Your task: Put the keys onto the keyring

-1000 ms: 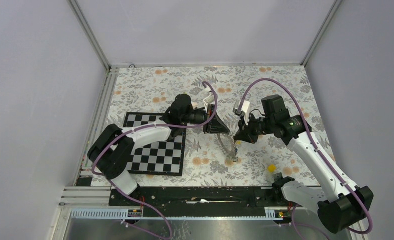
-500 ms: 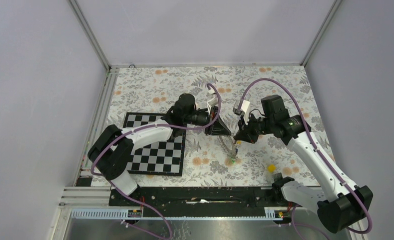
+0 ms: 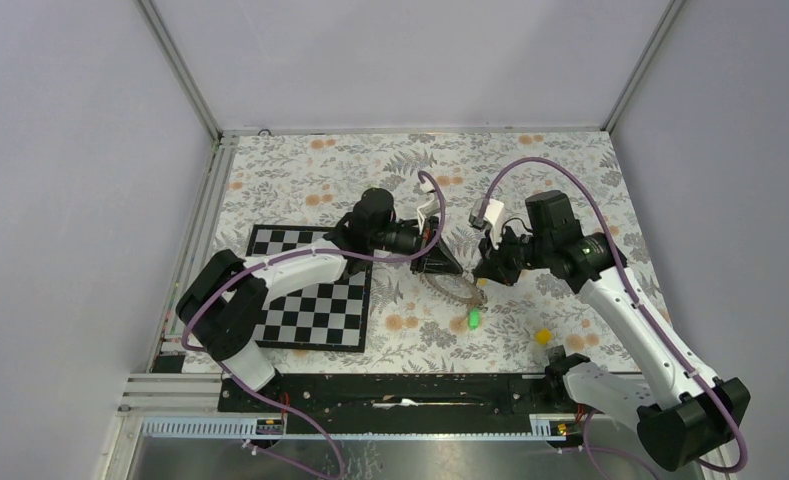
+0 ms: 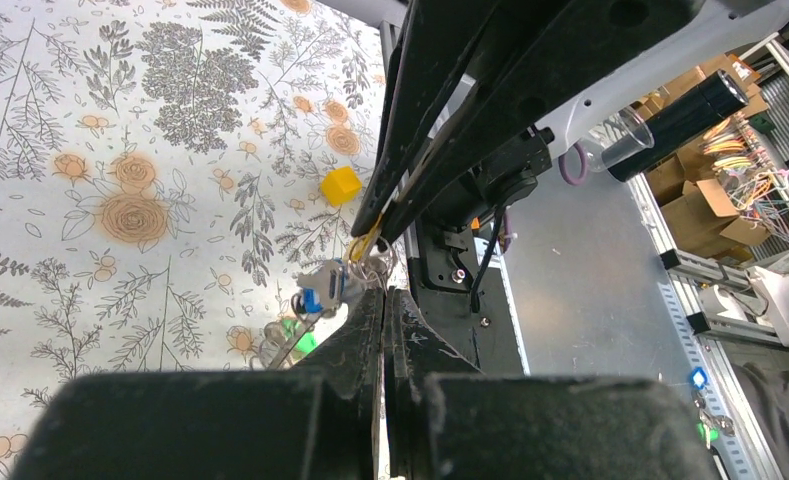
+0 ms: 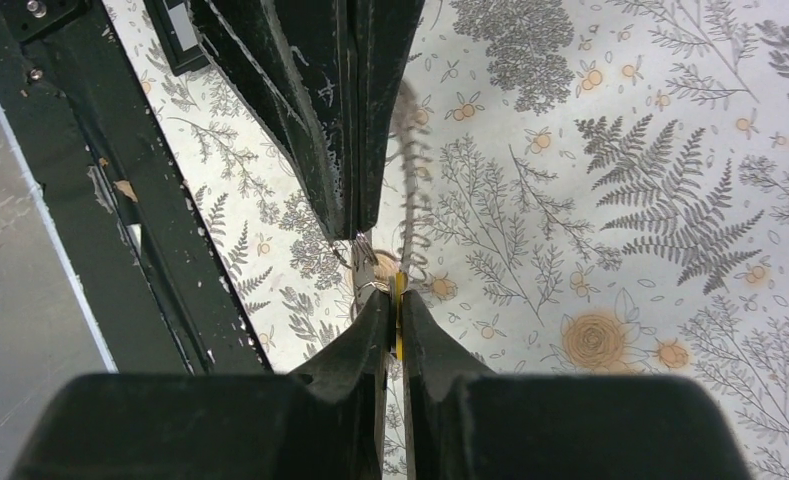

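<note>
A robotics lab cell: plain grey wall panels in aluminium framing, black-and-white checkerboard calibration board, brown cardboard boxes.

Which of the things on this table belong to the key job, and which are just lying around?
Job: keyring, pinched in the left fingers; yellow key, in the right fingers; blue key by the ring; green key, hanging from the ring.
Lying about: yellow cube; checkerboard mat.
</note>
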You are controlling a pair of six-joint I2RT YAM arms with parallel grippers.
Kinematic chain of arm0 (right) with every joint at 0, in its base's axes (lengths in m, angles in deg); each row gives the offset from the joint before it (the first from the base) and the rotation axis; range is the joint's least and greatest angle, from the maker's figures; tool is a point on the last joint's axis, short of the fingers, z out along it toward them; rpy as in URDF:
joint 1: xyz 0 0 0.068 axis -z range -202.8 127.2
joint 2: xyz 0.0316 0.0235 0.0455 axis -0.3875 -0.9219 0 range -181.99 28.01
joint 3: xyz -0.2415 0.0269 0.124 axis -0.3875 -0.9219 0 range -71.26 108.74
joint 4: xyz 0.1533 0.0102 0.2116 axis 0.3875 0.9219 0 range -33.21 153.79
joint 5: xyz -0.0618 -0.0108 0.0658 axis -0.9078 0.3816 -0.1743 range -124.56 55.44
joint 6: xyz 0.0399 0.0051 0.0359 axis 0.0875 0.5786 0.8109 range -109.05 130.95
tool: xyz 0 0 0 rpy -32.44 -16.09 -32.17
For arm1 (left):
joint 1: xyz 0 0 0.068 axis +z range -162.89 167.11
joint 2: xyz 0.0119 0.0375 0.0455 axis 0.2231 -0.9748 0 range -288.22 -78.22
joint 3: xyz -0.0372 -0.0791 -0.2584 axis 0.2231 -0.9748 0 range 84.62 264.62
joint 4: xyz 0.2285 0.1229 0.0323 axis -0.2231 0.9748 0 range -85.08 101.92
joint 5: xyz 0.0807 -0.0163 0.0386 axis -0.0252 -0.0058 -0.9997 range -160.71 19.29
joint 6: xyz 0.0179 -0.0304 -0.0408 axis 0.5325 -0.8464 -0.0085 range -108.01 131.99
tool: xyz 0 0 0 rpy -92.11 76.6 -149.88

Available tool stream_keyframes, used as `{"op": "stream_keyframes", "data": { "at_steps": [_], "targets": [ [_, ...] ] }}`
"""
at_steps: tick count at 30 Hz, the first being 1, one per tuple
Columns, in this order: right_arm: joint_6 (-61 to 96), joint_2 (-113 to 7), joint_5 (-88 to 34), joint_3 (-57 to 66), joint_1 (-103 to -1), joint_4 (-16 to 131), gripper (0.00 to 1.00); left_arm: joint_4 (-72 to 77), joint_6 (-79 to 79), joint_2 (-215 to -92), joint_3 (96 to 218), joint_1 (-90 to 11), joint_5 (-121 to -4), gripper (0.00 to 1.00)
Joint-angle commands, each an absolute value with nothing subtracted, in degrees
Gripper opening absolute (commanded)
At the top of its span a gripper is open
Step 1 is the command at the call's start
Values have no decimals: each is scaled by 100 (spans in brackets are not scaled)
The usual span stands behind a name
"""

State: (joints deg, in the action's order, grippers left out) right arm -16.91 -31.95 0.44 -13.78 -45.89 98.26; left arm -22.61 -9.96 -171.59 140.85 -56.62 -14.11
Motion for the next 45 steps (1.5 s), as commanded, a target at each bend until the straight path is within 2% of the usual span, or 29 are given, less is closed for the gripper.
{"op": "stream_keyframes", "data": {
  "at_steps": [1,8,19,25,35,45],
  "targets": [
    [-1727,-2939,-317,-1207,-4591,9688,0,-2191,-681,-17029,14391,-5721,-1206,0],
    [-1576,-2880,184,-1204,-4591,9570,0,-2030,-570,-17095,14537,-5724,-1324,1],
    [-1386,-2950,573,-1339,-4591,9345,0,-1617,34,-17059,14818,-5728,-1187,49],
    [-1114,-3042,548,-1326,-4591,9237,0,-1546,413,-17128,14808,-5744,-1033,67],
    [-1092,-3182,342,-1237,-4583,9448,0,-992,1135,-17087,14831,-5807,-1167,74],
    [-1543,-3410,-948,-913,-4584,10232,0,-42,1803,-16768,14841,-5682,-2550,79]
  ]
}}
